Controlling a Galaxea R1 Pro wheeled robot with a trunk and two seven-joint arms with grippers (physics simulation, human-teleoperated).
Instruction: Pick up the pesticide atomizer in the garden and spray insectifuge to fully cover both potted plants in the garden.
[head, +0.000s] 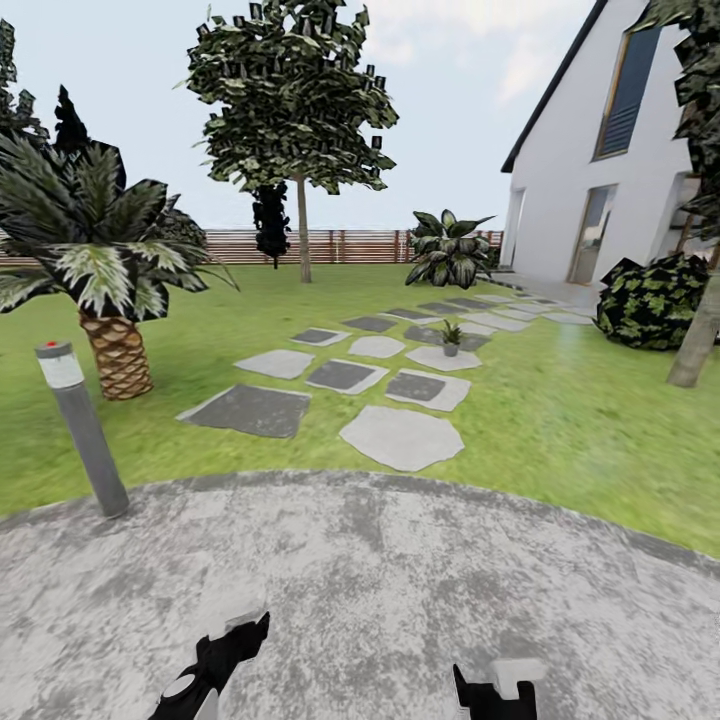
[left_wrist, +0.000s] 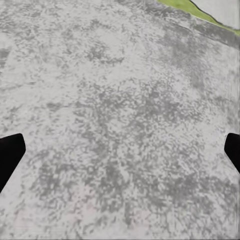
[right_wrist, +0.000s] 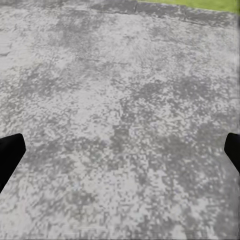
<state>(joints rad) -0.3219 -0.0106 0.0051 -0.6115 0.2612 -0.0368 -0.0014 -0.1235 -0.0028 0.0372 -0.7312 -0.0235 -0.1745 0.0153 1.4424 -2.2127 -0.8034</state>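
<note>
One small potted plant (head: 450, 336) with pointed green leaves stands on the stepping stones (head: 401, 437) far ahead, right of centre. The pesticide atomizer is out of view. My left gripper (head: 235, 640) and right gripper (head: 495, 690) hang low over the grey round paving (head: 380, 580) at the near edge of the head view. In the left wrist view the gripper (left_wrist: 120, 155) is open, its black fingertips (left_wrist: 10, 155) far apart over bare paving. The right gripper (right_wrist: 120, 155) is open too, with fingertips (right_wrist: 10, 155) wide apart and nothing between them.
A grey bollard lamp (head: 82, 425) stands at the paving's left edge, with a palm (head: 100, 270) behind it. A tree (head: 300, 110) and a leafy shrub (head: 447, 248) stand before the slatted fence (head: 350, 245). A round dark bush (head: 650, 300) sits by the white house (head: 600, 180).
</note>
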